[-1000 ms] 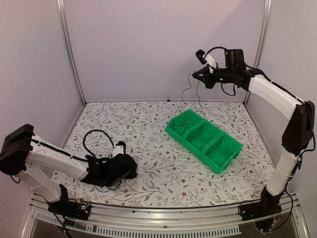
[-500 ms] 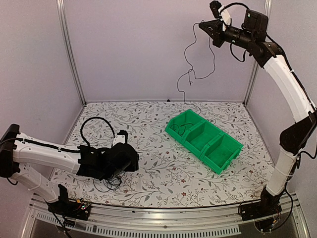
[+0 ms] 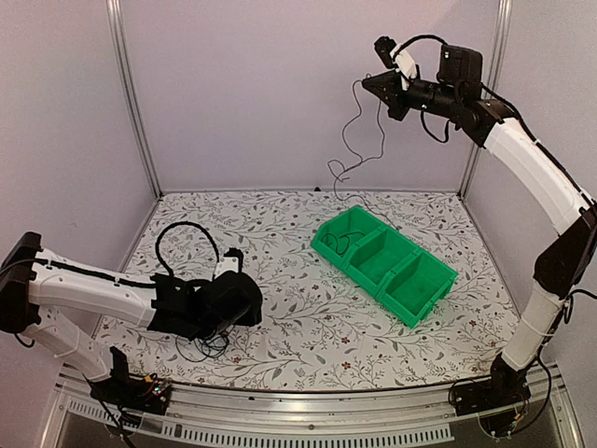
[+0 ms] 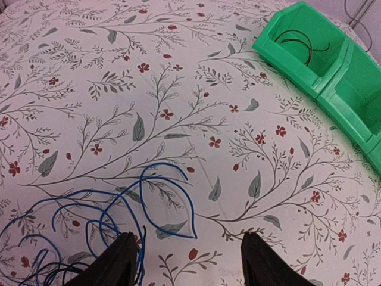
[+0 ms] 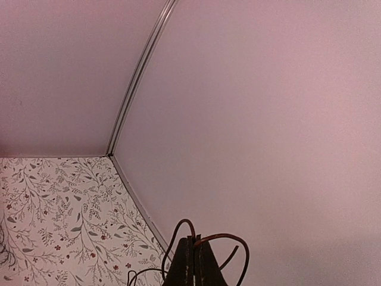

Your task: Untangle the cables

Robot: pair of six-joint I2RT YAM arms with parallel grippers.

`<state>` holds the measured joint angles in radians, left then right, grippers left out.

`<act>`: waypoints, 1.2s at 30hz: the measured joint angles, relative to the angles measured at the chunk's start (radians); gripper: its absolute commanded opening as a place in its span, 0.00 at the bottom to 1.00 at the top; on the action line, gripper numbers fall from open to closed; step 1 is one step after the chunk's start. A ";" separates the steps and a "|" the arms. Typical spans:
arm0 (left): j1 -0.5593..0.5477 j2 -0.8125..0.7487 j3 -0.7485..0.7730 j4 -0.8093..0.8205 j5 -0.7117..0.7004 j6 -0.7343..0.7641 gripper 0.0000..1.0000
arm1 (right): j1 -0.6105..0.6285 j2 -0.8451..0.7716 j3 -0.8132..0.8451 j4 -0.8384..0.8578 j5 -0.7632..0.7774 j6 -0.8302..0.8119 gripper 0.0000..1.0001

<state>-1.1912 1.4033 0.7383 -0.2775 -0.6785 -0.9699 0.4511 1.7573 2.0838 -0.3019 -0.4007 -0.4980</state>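
Observation:
My right gripper [image 3: 368, 84] is raised high near the back wall and shut on a thin dark cable [image 3: 357, 140]. The cable hangs in loose bends down toward the green bin [image 3: 424, 289]. In the right wrist view the jaws [image 5: 193, 239] are pressed together on the cable [image 5: 235, 236], which loops out on both sides. My left gripper [image 3: 250, 308] is low over the table at the front left, next to a small tangle of thin cables [image 3: 201, 347]. In the left wrist view it [image 4: 187, 238] is open and empty, with blue cable loops [image 4: 89, 205] by its left finger [image 4: 119, 262].
The green bin has three compartments. It also shows in the left wrist view [image 4: 348, 95], with a thin dark wire [image 4: 303, 44] in its end compartment. Pale walls and metal corner posts [image 3: 131, 93] close in the back and sides.
My right gripper rose high with the cable, then came down a little and moved left. The hanging cable swung with it. My left arm rose slightly.

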 measured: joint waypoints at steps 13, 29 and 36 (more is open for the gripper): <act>-0.002 0.026 0.001 0.001 0.016 -0.006 0.62 | 0.000 -0.028 -0.422 0.083 0.001 0.019 0.00; -0.002 0.050 0.001 0.001 0.016 -0.025 0.62 | -0.001 -0.150 -0.458 0.095 0.006 0.031 0.00; -0.002 0.050 0.016 -0.005 0.016 -0.025 0.62 | -0.007 -0.172 -0.401 0.078 0.006 0.035 0.00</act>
<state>-1.1934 1.4536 0.7540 -0.2825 -0.6628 -0.9947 0.4442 1.5852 1.6829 -0.2241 -0.3946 -0.4629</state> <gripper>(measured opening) 0.618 0.017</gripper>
